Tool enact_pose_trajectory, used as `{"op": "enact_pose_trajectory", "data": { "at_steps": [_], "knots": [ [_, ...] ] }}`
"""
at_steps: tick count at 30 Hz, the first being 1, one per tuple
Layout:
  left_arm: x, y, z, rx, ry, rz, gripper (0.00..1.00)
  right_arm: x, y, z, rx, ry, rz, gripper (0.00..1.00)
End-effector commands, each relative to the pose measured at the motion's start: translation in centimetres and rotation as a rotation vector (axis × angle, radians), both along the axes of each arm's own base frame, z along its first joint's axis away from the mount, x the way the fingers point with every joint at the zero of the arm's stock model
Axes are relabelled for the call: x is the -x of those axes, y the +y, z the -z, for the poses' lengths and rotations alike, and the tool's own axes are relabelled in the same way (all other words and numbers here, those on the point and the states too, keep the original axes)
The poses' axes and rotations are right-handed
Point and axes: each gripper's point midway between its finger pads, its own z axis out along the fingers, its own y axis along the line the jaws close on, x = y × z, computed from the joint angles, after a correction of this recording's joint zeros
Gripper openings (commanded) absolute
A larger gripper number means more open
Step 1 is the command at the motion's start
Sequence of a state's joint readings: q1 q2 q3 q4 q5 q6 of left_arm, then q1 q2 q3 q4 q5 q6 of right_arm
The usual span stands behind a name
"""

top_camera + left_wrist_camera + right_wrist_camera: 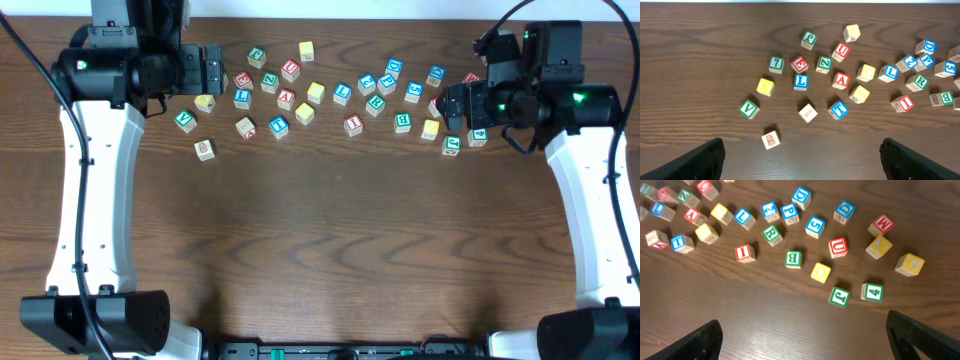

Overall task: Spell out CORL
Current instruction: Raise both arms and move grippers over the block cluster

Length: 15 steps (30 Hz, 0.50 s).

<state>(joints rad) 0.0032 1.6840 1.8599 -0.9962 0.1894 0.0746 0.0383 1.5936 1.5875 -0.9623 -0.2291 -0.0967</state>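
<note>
Letter blocks (342, 94) lay scattered along the 12 o'clock side of the tabletop (330, 240). The left end effector (801, 145) hung wide open and empty at 10 o'clock, the right end effector (802, 322) likewise at 2 o'clock, with a green R block (771, 234) off to its left

A robotics lab bench: two white arms (95, 180) stand at a wood-grain table (330, 240), black cables (28, 55) trailing.
</note>
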Motion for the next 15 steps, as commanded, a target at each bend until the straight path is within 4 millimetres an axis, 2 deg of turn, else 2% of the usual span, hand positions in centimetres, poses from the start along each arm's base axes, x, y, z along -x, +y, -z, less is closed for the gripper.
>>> {"op": "enact_pose_trajectory", "data": {
  "at_steps": [1,8,12,15],
  "knots": [
    [-0.1,-0.3,-0.7,0.025,-0.010,-0.012,0.98,-0.2,0.0,-0.9,-0.001,-0.025,-0.014,0.99],
    [0.3,-0.3,-0.4,0.053,0.016,-0.050,0.98,0.3,1.9,-1.3,-0.095,-0.016,-0.078,0.99],
    [-0.9,-0.5,0.1,0.055,0.003,-0.047,0.98,0.5,1.9,-1.1,-0.093,-0.005,-0.076,0.99],
    [-2.0,-1.2,1.4,0.056,0.019,-0.051,0.96,0.6,1.9,-1.1,-0.093,-0.004,-0.076,0.99]
  ]
}}
